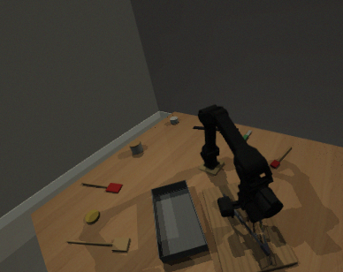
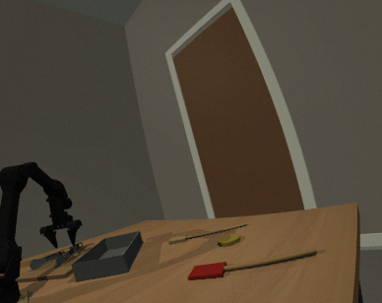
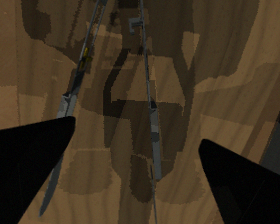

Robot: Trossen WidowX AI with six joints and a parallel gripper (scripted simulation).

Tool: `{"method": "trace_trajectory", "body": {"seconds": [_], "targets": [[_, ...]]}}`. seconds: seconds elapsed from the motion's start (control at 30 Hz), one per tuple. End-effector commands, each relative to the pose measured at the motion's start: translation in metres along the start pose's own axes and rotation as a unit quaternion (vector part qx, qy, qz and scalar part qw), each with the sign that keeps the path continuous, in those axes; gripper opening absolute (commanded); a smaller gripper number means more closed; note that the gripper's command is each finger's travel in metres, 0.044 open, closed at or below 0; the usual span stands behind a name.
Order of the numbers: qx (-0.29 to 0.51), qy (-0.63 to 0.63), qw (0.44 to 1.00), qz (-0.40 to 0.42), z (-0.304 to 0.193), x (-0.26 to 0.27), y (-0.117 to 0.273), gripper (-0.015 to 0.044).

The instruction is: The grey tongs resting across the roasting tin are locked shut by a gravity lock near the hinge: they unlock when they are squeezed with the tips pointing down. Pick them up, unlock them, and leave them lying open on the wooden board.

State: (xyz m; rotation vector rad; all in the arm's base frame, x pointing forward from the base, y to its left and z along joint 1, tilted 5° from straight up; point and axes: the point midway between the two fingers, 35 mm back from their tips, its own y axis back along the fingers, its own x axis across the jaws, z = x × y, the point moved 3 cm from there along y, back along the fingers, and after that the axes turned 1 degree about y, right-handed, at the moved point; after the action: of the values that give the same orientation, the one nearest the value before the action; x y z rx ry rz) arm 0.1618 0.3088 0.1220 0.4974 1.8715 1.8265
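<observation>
My tool hangs above the wooden board with its fingers spread wide and nothing between them. In the wrist view the left finger is the dark wedge at the lower left and the right one the wedge at the lower right.

Between them, below me, the grey tongs lie flat on the board with their arms splayed apart: the left arm runs down toward my left finger, the right arm runs down the middle of the gap, and the two meet at the hinge at the top of the view. That spread tells me the lock is off. From the side, they rest on the board just beside the roasting tin, clear of it, with my fingertips above them and not touching.

I judge these tongs to be light, stiff, springy metal, thin and rather slippery. If I had to take them again, I would close across both arms near the middle, where a squeeze bears on both arms.

As they lie, the task looks finished.
</observation>
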Motion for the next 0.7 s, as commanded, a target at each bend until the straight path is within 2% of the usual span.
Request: {"method": "trace_trajectory", "body": {"seconds": [0.0,0.2,0.37,0.53,0.67], "targets": [[-0.009,-0.006,1.000,0.000,0.006,-0.055,0.041,0.0440],[-0.008,-0.005,1.000,-0.003,-0.011,-0.121,0.091,0.0440],[-0.008,-0.005,1.000,-0.003,-0.012,-0.123,0.093,0.0440],[-0.045,-0.003,0.999,-0.010,-0.017,-0.119,0.128,0.0440],[-0.048,-0.003,0.999,-0.010,-0.018,-0.119,0.131,0.0440]]}}
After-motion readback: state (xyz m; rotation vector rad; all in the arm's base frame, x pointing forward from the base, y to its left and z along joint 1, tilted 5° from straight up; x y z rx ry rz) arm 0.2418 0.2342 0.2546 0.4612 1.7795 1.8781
